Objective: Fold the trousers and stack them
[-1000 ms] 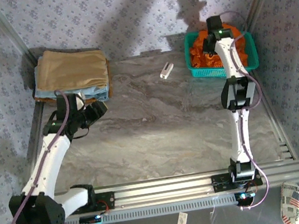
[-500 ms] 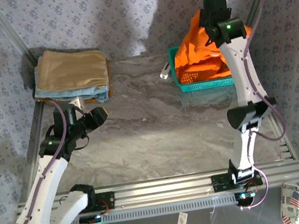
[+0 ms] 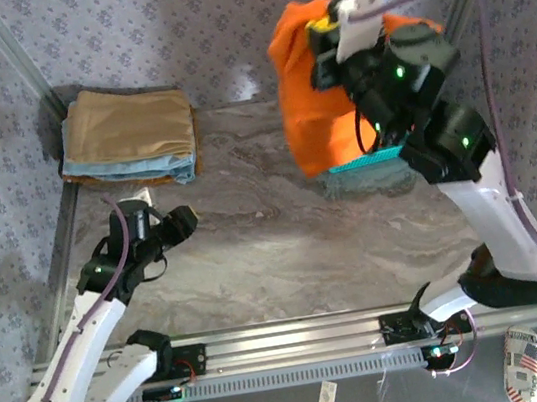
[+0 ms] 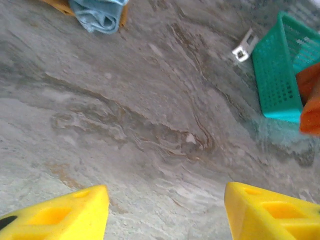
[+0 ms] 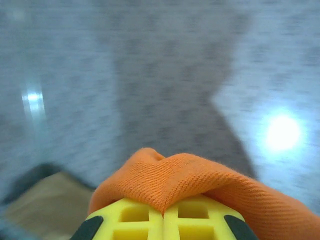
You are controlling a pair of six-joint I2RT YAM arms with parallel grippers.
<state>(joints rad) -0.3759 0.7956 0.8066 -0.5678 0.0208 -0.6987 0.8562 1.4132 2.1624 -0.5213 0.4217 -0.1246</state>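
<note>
Orange cloth is what your right hand (image 3: 322, 31) is clamped on: the trousers (image 3: 310, 104) hang from it in a broad drape at the back right of the table (image 3: 253, 234), covering most of the teal basket (image 3: 369, 161) in the top view, so you see just its near edge. The right wrist view gives you the grip itself, with the yellow fingers pressed together at the right hand (image 5: 163, 212) and a fold of the trousers (image 5: 190, 175) pinched over their tips. Your left hand (image 3: 185, 218) sits over bare table near the folded stack, tan cloth (image 3: 131, 125) on light blue cloth (image 3: 157, 165). Its wrist view shows the left hand (image 4: 165, 210) with its fingers spread and nothing between them, the basket (image 4: 275, 75) side-on, a small white piece (image 4: 243, 46) lying just beside it, and a strip of the trousers (image 4: 310, 100) at the right.
</note>
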